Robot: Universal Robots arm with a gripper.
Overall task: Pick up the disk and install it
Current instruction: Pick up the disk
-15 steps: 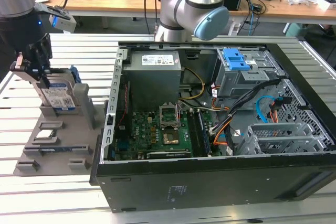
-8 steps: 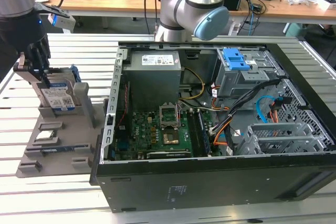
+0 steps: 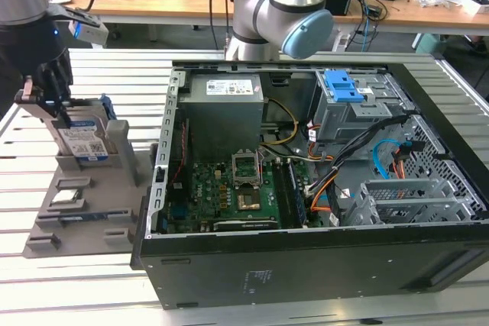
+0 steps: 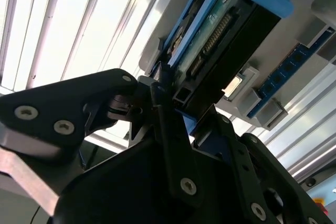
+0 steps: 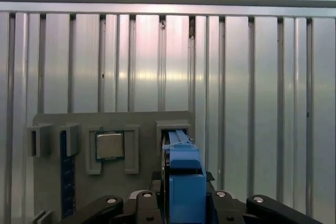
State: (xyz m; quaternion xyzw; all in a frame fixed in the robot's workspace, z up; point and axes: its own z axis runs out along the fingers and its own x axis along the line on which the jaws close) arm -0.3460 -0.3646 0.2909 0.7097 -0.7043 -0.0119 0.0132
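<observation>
1. Your gripper point(image 3: 61, 112) pinches the disk point(image 3: 82, 143) by its top edge.
2. You see the disk standing upright at the grey holder point(image 3: 92, 196), to the exterior view's left of the open computer case point(image 3: 306, 265).

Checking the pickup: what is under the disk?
The disk stands on edge in a slot of the grey holder, lower edge hidden inside; the gripper clasps its top.

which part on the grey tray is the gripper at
The flat silver hard drive in a blue plastic bracket, standing upright in the gripper; the square silver processor chip lies flat, apart from it.
</observation>
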